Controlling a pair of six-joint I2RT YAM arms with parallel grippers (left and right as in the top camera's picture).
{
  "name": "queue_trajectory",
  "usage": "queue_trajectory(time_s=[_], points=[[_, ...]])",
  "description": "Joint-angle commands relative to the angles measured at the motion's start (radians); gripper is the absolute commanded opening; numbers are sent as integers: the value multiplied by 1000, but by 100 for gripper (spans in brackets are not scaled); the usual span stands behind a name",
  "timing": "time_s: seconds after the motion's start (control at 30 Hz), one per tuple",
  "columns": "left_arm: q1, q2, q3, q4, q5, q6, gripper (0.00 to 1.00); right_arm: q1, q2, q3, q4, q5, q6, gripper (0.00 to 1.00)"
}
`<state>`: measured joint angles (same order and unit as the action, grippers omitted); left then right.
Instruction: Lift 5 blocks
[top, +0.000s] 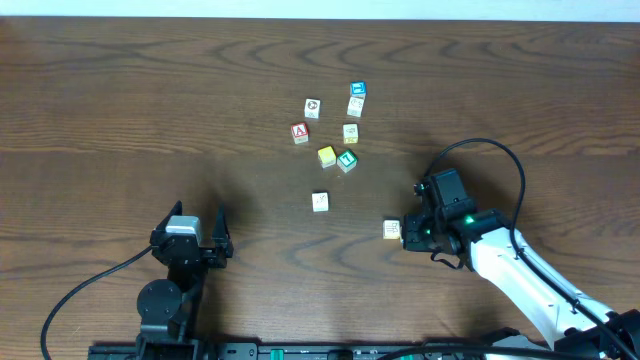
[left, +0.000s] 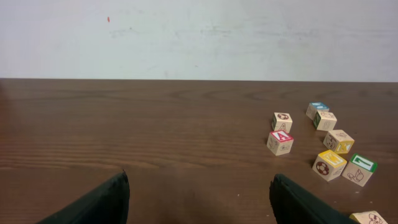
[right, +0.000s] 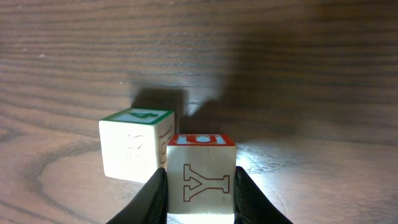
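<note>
We find the left gripper empty, jaws spread wide. Its own view shows two dark fingertips and cuts off a pale cube at the lower right corner. The loose blocks cluster mid-table, among them a red "A" cube and a green cube; the other faces are too small to read. The right gripper is clamped narrowly on a block marked "Y", its base cut off. A green-edged cube sits just to its left, contact uncertain.
</note>
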<state>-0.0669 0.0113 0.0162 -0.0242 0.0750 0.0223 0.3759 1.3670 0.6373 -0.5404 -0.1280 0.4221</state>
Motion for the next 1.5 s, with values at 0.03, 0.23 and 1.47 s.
queue_trajectory(time_s=[0.03, 0.23, 1.47], points=[[5, -1, -12, -40, 18, -5, 73, 45, 0, -3, 11, -19, -19, 10], [5, -1, -12, -40, 17, -5, 73, 99, 0, -3, 58, -15, -18, 15], [5, -1, -12, -40, 18, -5, 73, 134, 188, -3, 146, 60, 148, 7]])
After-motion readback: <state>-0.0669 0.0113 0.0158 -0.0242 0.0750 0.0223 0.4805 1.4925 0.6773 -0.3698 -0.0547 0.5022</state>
